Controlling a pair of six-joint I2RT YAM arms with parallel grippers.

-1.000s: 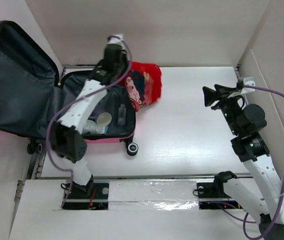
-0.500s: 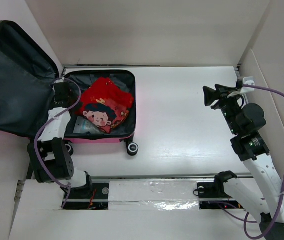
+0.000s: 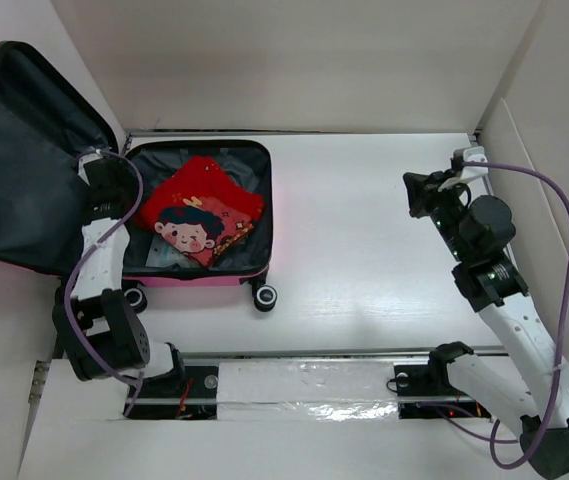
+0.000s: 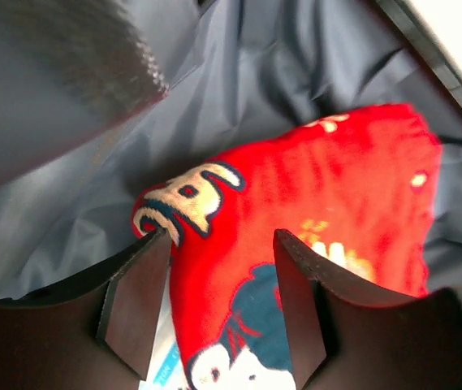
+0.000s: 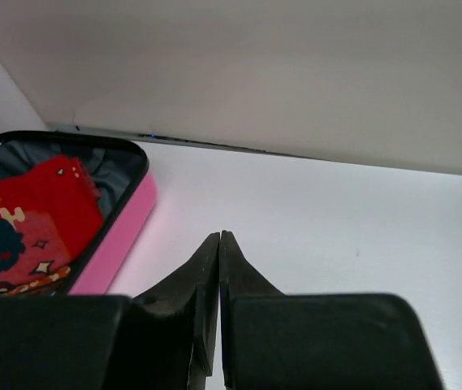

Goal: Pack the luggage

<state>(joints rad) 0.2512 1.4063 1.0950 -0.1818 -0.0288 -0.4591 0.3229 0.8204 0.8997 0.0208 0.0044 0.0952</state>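
Note:
The luggage (image 3: 194, 281), a small hot-pink hard-shell suitcase, lies open at the left of the table, its lid (image 3: 34, 170) leaning back against the wall. A red cartoon-print cloth (image 3: 199, 210) lies crumpled in its base on the dark grey lining (image 4: 295, 73). My left gripper (image 3: 114, 190) hovers at the base's left edge. In the left wrist view it is open (image 4: 222, 236) just above the cloth (image 4: 312, 187), gripping nothing. My right gripper (image 3: 414, 190) is shut and empty over bare table at the right, its tip (image 5: 220, 234) pointing toward the luggage (image 5: 121, 236).
A pale packet (image 3: 169, 258) shows under the cloth's near edge. A black wheel (image 3: 264, 297) sticks out at the suitcase's near right corner. White walls close in the table at the back and right. A metal rail (image 3: 304, 352) runs along the near edge.
The red cloth went from outside the suitcase's back right corner into its base. My left gripper opened and drew back to the left edge. My right gripper closed and shifted slightly.

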